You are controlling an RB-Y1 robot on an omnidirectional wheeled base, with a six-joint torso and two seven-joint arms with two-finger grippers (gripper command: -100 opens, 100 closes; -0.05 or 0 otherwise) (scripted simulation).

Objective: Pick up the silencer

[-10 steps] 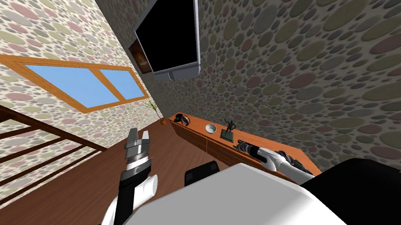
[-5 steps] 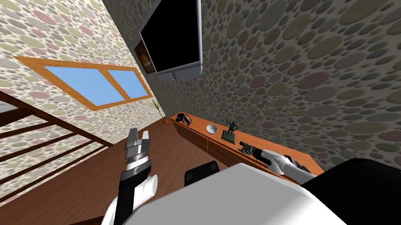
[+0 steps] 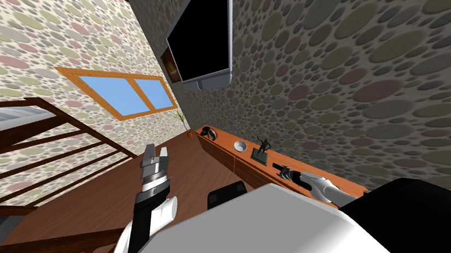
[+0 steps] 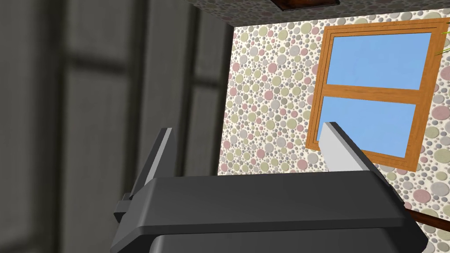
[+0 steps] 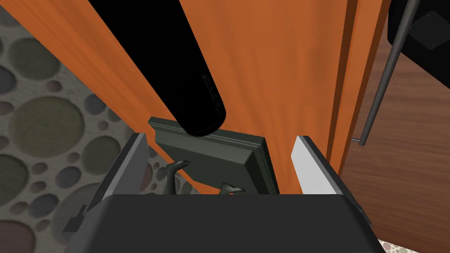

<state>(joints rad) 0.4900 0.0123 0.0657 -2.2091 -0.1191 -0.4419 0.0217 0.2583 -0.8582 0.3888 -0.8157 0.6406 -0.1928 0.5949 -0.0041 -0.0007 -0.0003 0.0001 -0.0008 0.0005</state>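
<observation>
Right wrist view: my right gripper (image 5: 219, 141) released above the orange shelf (image 5: 281, 66), black silencer (image 5: 176, 66) lying just beyond it. I read my left gripper (image 4: 248, 131) as released too

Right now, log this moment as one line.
phase: reach | right gripper: open, black silencer ungrasped on orange cabinet, beside figurine base | left gripper: open, idle

- Head camera looks steeply down, rolled, along the orange sideboard (image 3: 222, 140).
- Left wrist camera faces the window (image 4: 373, 88), which the head view shares.
- Right wrist camera sits close over the sideboard; the head view shares its silencer (image 5: 176, 66) and statuette (image 5: 215, 156).
</observation>
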